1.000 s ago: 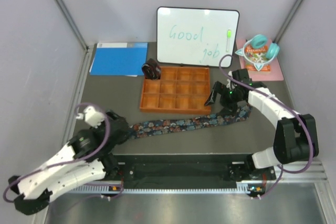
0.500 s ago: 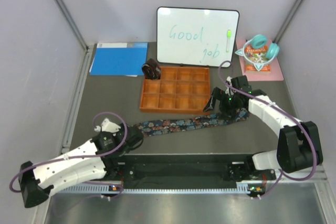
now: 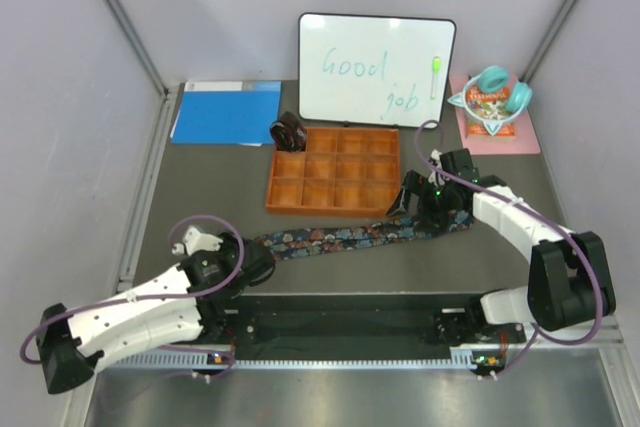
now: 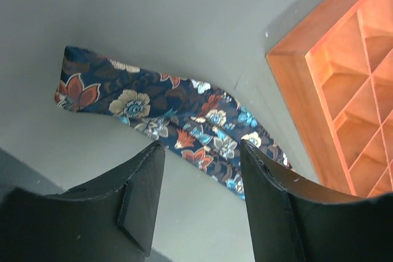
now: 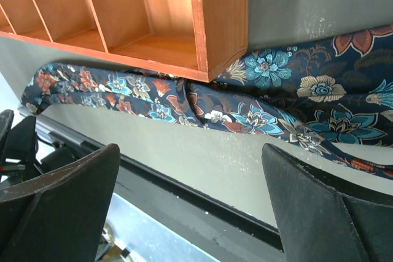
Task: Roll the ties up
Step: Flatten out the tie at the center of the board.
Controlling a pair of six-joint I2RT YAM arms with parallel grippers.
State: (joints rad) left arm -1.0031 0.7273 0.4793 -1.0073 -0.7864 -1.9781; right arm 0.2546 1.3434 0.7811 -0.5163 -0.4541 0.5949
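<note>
The left end effector hangs open over one end of the floral tie, gripping nothing. The right end effector is spread wide and empty above the other end. The tie lies flat as a long strip on the surface, just in front of the orange tray — a dark rolled tie sits by its far corner. The cloth lies so flat that the fingers may close on nothing, and its right end crowds the tray — a roll could snag or skew.
</note>
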